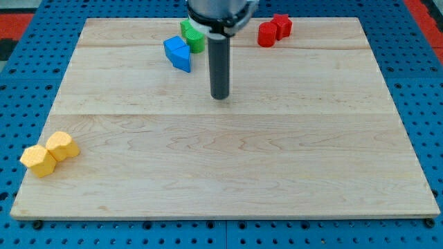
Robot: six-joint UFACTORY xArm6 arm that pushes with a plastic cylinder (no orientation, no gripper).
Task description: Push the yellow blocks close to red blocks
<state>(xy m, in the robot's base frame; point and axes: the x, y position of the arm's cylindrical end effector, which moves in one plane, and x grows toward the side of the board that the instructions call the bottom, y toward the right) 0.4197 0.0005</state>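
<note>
Two yellow blocks sit touching at the view's lower left: a hexagonal one [62, 145] and, just right of and above it, a heart-like one. Two red blocks sit touching at the view's top right: a rounded one [267, 34] and a star-like one [282, 25]. My tip [220, 96] rests on the wooden board [235, 166] in the upper middle, far from the yellow blocks and left of and below the red ones, touching no block.
A blue block [178, 53] and a green block [193, 36] sit together at the view's top, just left of the rod. The board is ringed by a blue perforated table [21, 90].
</note>
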